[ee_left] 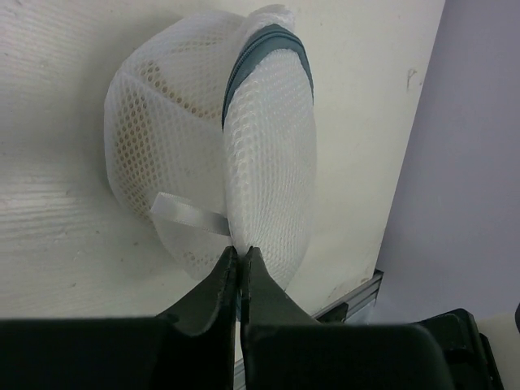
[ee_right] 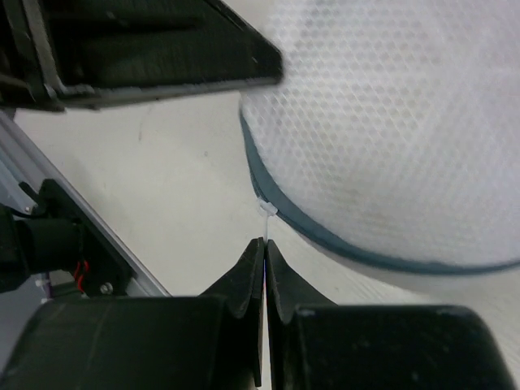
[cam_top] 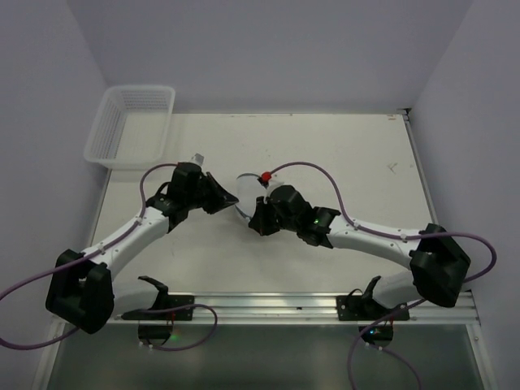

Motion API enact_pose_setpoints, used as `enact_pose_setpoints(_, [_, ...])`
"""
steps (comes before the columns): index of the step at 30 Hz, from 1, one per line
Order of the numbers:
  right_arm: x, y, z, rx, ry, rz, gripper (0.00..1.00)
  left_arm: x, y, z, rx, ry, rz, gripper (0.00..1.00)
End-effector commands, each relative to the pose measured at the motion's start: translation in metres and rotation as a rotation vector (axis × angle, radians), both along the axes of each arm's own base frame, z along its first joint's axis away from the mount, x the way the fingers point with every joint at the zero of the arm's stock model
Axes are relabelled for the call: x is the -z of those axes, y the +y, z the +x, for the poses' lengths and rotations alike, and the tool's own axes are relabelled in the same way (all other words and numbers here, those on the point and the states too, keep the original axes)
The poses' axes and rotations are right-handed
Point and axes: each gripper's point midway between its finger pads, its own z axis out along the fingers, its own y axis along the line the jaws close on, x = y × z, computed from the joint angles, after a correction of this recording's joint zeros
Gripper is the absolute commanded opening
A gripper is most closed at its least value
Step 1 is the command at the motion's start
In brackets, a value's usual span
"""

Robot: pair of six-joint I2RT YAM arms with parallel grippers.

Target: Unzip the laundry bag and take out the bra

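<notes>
The laundry bag (ee_left: 244, 162) is a round white mesh pouch with a dark grey-blue zipper line (ee_left: 268, 45). It is held up off the table between my two arms (cam_top: 244, 197). My left gripper (ee_left: 241, 252) is shut on the bag's mesh edge, beside a white strap (ee_left: 187, 215). My right gripper (ee_right: 265, 242) is shut on the thin white zipper pull (ee_right: 265, 210) at the zipper line (ee_right: 325, 236) of the bag (ee_right: 390, 122). A tan shape shows faintly through the mesh (ee_left: 162, 97). In the top view both grippers cover most of the bag.
A white slatted plastic basket (cam_top: 130, 126) stands at the table's back left corner. A metal rail (cam_top: 268, 307) runs along the near edge. Purple cables loop over both arms. The left arm's body (ee_right: 146, 49) shows in the right wrist view.
</notes>
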Motion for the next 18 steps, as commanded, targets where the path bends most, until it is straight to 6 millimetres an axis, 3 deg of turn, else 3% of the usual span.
enact_pose_setpoints(1, [0.005,-0.039,-0.003,0.048,-0.032,-0.046,0.0,-0.012,0.001,0.016,0.013,-0.075,0.044,0.0])
enact_pose_setpoints(6, [0.034,-0.103,-0.005,0.149,-0.004,-0.141,0.0,-0.018,0.006,0.026,0.05,-0.127,0.079,0.0])
enact_pose_setpoints(10, [0.026,-0.126,0.006,0.187,-0.046,-0.167,0.0,-0.023,0.011,0.042,0.144,-0.164,0.126,0.0])
enact_pose_setpoints(13, [0.013,-0.108,0.006,0.116,-0.04,-0.146,0.0,-0.025,0.006,0.054,0.217,-0.177,0.152,0.0])
enact_pose_setpoints(14, [0.016,-0.1,0.008,0.104,-0.02,-0.14,0.0,-0.026,0.003,0.057,0.231,-0.183,0.153,0.01])
enact_pose_setpoints(16, [0.003,-0.076,0.005,0.044,0.0,-0.061,0.0,-0.03,-0.004,0.071,0.25,-0.2,0.149,0.05])
enact_pose_setpoints(18, [-0.009,-0.052,0.009,0.026,0.026,0.023,0.0,-0.035,-0.01,0.081,0.262,-0.211,0.134,0.2])
